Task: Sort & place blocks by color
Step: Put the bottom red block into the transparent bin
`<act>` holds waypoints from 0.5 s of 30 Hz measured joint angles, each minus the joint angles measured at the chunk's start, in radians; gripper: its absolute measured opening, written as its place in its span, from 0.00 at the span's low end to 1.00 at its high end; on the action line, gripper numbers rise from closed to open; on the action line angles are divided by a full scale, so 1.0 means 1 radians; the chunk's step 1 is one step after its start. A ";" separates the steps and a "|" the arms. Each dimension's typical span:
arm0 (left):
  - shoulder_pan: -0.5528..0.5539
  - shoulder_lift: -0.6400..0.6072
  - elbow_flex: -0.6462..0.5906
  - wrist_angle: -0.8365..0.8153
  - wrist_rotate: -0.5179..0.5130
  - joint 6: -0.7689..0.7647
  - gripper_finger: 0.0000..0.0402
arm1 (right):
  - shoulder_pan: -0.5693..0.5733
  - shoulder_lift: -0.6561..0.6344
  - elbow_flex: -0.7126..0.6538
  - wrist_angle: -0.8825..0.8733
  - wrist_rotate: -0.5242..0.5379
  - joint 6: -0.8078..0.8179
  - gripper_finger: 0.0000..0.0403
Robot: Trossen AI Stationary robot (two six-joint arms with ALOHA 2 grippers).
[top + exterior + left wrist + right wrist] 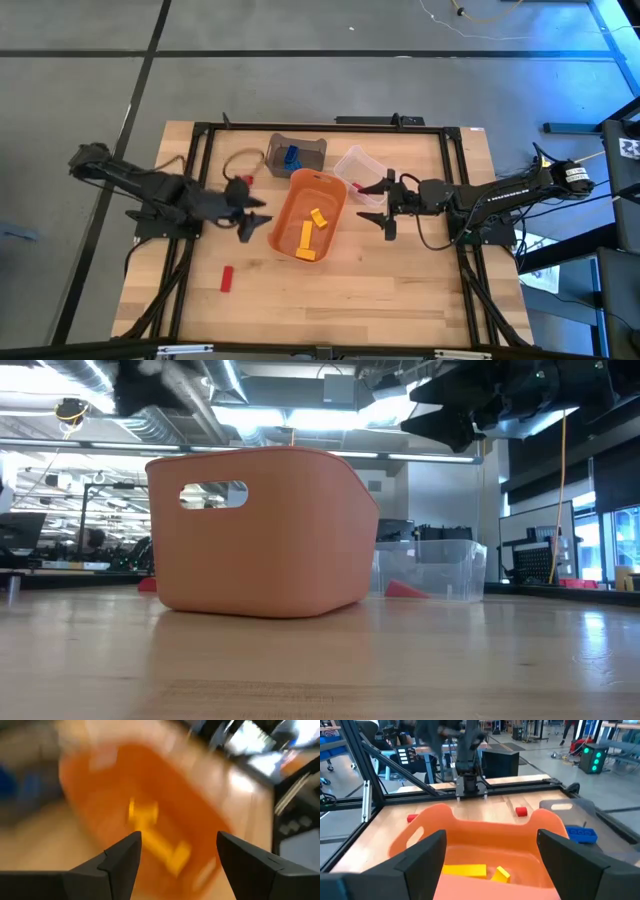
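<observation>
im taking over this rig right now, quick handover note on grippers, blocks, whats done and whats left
Left gripper: open, empty, beside the orange tub on its left.
Right gripper: open, empty, on the tub's right, next to the clear bin.
Done: yellow blocks in the orange tub, blue blocks in the grey bin, something red in the clear bin.
Left: one red block loose on the table toward the front left, and another red block by the left gripper, near the grey bin. Both probably go in the clear bin.
</observation>
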 joint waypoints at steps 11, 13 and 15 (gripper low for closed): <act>-0.378 0.255 -0.003 -0.307 0.057 -0.782 0.62 | -0.002 0.000 0.000 -0.027 0.029 0.014 0.77; -0.445 0.301 -0.003 -0.352 0.060 -0.922 0.62 | -0.002 0.000 0.000 -0.034 0.029 0.017 0.77; -0.504 0.354 -0.003 -0.369 0.086 -1.044 0.62 | -0.002 0.000 0.000 -0.035 0.029 0.017 0.77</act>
